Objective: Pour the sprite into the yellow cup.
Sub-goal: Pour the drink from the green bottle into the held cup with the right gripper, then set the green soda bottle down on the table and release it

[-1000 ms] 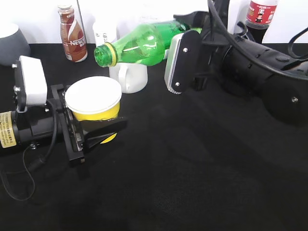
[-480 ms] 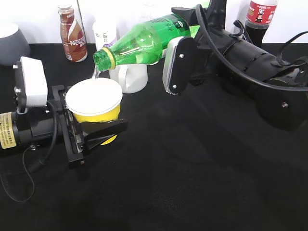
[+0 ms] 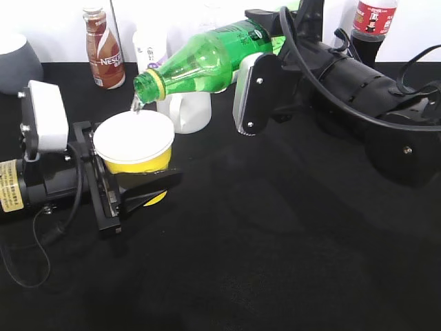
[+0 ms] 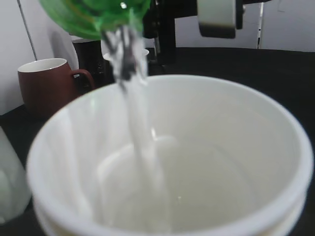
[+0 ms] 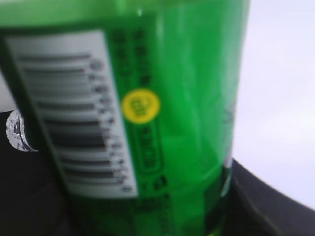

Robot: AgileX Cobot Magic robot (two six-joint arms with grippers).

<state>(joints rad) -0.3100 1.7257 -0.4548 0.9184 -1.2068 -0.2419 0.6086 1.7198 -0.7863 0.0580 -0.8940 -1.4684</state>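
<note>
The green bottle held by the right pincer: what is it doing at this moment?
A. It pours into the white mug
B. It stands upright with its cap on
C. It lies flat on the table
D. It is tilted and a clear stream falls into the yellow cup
D: the green bottle is tilted mouth-down, and a clear stream falls into the yellow cup.

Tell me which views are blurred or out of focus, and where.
Exterior view: sharp, evenly lit; sprite and yellow cup crisp. Left wrist view: cup rim soft, stream motion-blurred, background mug clearer. Right wrist view: bottle label too close, blurred.
</note>
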